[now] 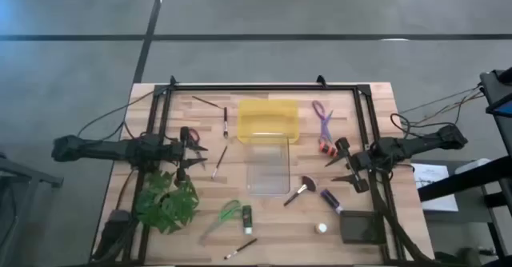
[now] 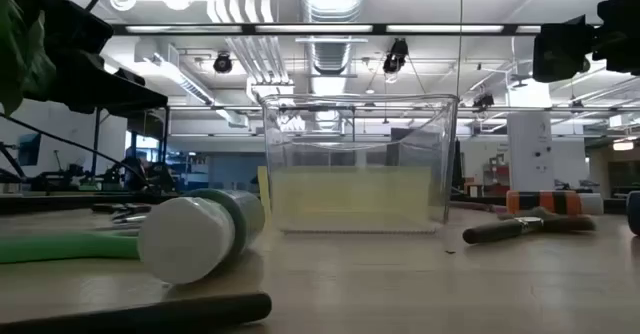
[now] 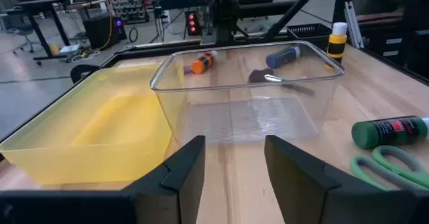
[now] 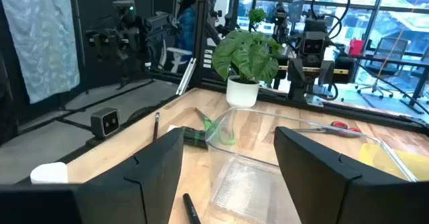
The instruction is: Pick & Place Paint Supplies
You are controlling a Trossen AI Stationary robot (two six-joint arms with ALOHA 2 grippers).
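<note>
Both tools, the left tool (image 1: 194, 149) and the right tool (image 1: 342, 164), are partly open and empty, so the right one should drop straight over the orange bottle (image 1: 325, 146) just beside it on the tabletop (image 1: 376, 107).

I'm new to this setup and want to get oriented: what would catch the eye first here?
Mid-table, a yellow bin sits directly against a clear plastic bin, both apparently empty. Paint supplies lie scattered around them: green scissors beside a green paint bottle near the front edge, purple scissors toward the right. The left gripper and right gripper hover open on either side, and a leafy plant stands at the front left.
</note>
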